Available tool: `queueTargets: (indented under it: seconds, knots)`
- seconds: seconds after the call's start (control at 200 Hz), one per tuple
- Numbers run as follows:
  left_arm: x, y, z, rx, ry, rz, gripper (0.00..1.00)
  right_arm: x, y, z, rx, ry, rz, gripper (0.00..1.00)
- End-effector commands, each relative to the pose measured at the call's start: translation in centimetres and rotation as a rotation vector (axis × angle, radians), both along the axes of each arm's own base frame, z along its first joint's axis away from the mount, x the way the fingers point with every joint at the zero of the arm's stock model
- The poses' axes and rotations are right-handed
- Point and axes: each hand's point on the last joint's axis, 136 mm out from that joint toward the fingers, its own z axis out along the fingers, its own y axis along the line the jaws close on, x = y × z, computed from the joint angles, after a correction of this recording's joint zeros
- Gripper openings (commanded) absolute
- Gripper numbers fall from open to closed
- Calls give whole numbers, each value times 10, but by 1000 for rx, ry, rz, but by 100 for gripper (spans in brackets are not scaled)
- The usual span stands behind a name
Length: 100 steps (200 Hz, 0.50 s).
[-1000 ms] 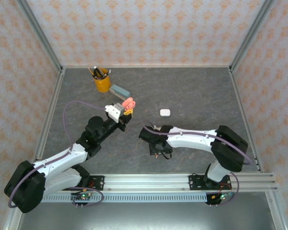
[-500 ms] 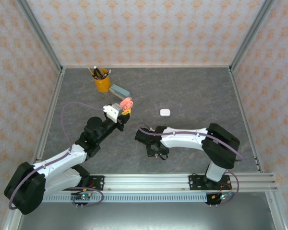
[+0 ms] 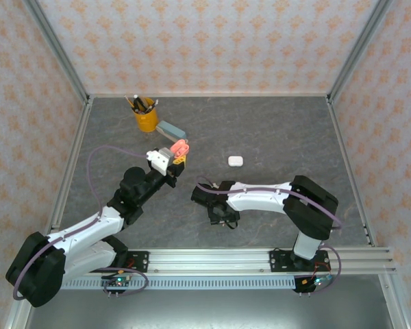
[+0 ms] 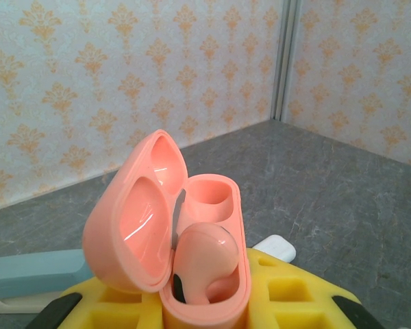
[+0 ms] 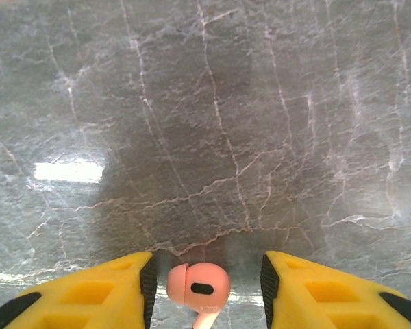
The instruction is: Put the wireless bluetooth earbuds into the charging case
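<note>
Left of the small white pebble-shaped case on the grey marbled counter, and lifted clear of the surface: an open salmon-pink plastic charging case, clamped tight at its base between the yellow pads of the left tool. Lid thrown back to the left, one salmon-pink plastic earbud already seated in the nearer socket, the farther socket bare. Nearer the arm bases than the white case and a little to its left, the right tool pointed down at the counter, jaws partly apart, gripping nothing. Lying on the stone squarely between its yellow fingers, a second salmon-pink earbud, stem trailing toward the camera, a sliver of counter showing on either side, touching neither finger. Well off to the far left of the white case, toward the back corner of the enclosure, a mustard-yellow cup of pens; just beside the cup, on the side facing the white case, a slate-blue rectangular block.
</note>
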Motion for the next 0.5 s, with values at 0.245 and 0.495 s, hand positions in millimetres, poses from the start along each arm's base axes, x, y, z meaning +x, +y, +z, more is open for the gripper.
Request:
queueTargets:
  seconds: [0.245,0.495]
  knots:
    - [-2,3,14,-44,-41,6,0,3,0,0,-13,-22,-31,42]
    - [-1,3,15,-46,-41,3,0,1,-1,-1,-6,-19,-35,38]
